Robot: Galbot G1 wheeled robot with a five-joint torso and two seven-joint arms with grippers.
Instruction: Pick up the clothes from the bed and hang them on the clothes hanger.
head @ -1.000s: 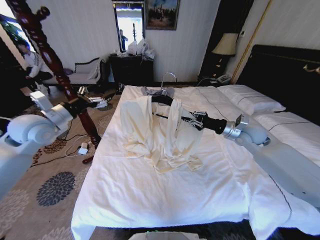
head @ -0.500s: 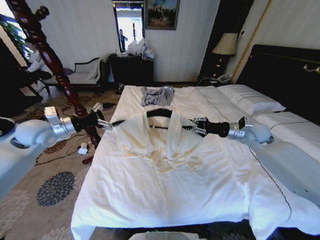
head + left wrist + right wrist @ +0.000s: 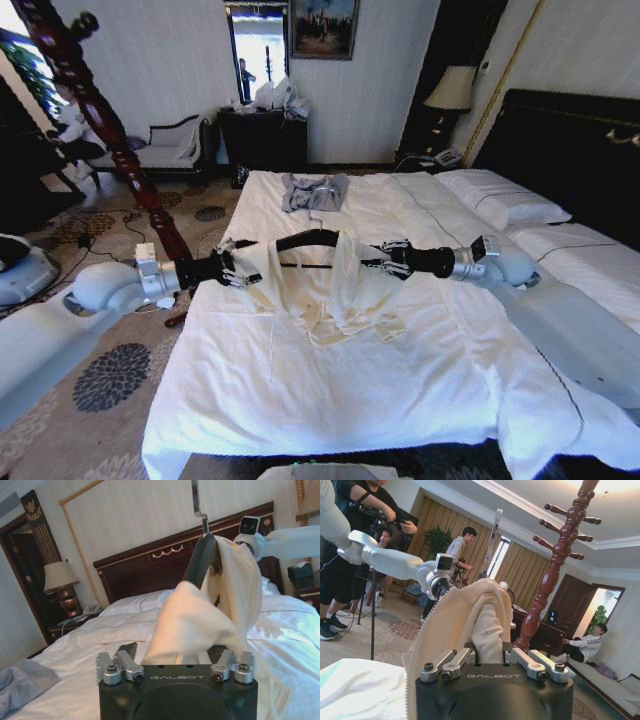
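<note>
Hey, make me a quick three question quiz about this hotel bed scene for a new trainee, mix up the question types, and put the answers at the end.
1. True or false: the cream long-sleeved robe-like garment is draped over the slim black triangular hanger.
2. Multiple choice: the small blue-grey garment lies on the A) patterned carpet B) wide white-sheeted bed C) dark-red turned wooden post.
3. Fill in: the left end effector and right end effector are at opposite ends of the ____.

Key: 1 true; 2 B; 3 hanger.
</note>
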